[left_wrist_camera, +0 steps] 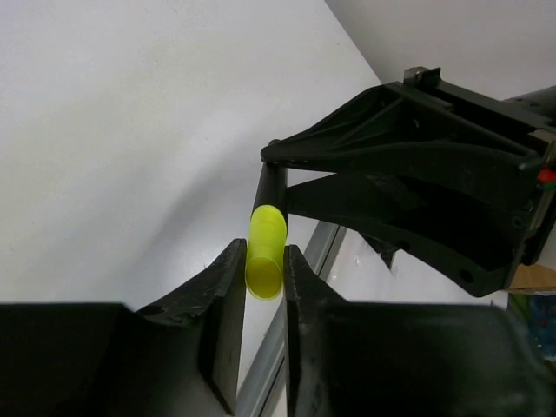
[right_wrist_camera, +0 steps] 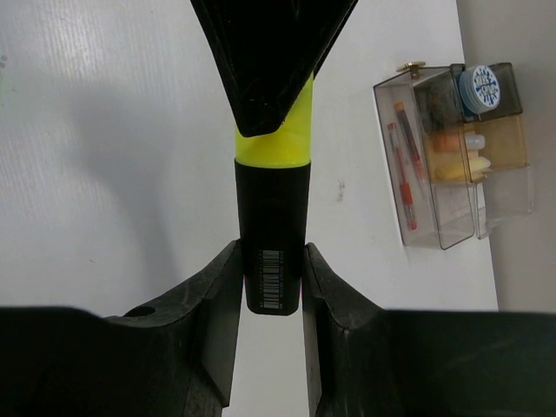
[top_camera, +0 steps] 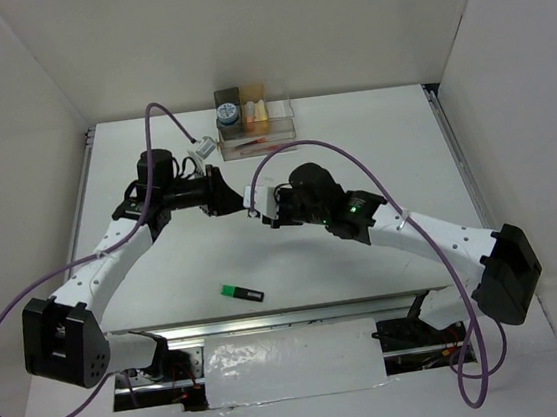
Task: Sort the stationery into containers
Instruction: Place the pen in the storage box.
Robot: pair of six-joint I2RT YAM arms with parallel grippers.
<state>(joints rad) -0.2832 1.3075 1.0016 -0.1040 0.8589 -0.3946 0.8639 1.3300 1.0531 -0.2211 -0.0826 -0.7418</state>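
Centre-left in the top view, the left hand (left_wrist_camera: 264,261) pinches the yellow end of a black highlighter (right_wrist_camera: 272,217), held above the counter (top_camera: 373,157). Just right of it, the right hand (right_wrist_camera: 271,261) is letting go of the same pen's black barrel. A green-ended highlighter (top_camera: 241,292) lies lower centre. The clear organiser (right_wrist_camera: 456,221) stands upper centre, well apart.

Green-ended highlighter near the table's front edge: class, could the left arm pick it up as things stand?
Probably not yet. The table around the green-ended highlighter looks free, but the left hand is shut on the yellow-ended highlighter, which the right hand is letting go of.
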